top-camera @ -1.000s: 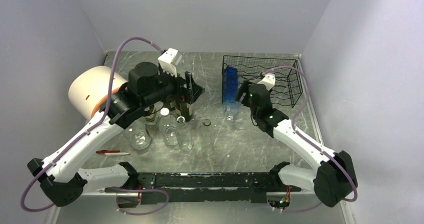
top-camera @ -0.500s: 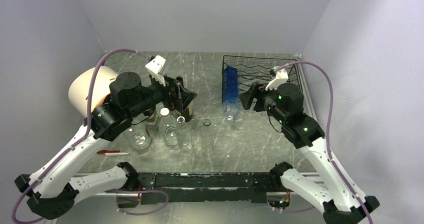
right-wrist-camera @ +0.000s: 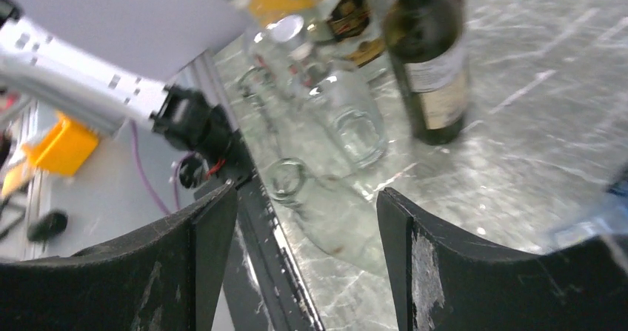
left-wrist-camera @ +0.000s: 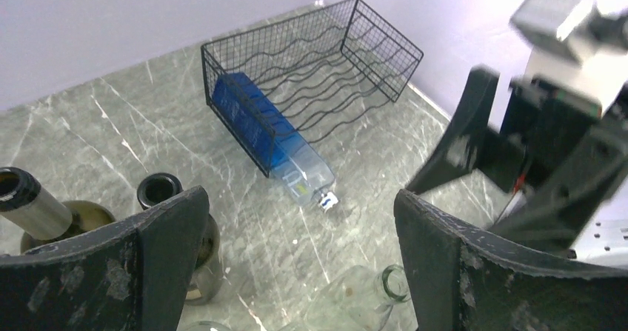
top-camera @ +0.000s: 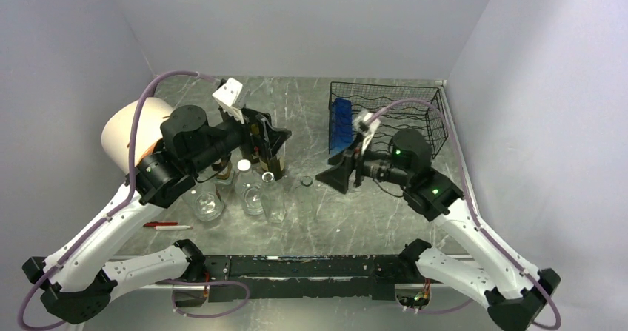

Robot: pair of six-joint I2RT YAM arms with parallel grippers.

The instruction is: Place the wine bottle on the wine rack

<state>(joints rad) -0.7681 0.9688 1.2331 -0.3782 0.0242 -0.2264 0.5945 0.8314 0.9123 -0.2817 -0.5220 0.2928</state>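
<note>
Swinging off the wine rack (top-camera: 415, 112) at the bench's (top-camera: 370, 220) far right corner, the right arm has turned toward the bottle cluster left of the middle, its right fingers (right-wrist-camera: 200, 272) apart on nothing, while the left fingers (left-wrist-camera: 148, 272), spread wide and empty, hang over that cluster much as before. Only a clear blue-labelled bottle (top-camera: 341, 124) lies in the rack, at its left end, neck poking out the front. The job looks barely begun: the dark wine bottle (right-wrist-camera: 433, 72) stands ungrasped among the others, with lifting, carrying and laying it on a tier all left.
</note>
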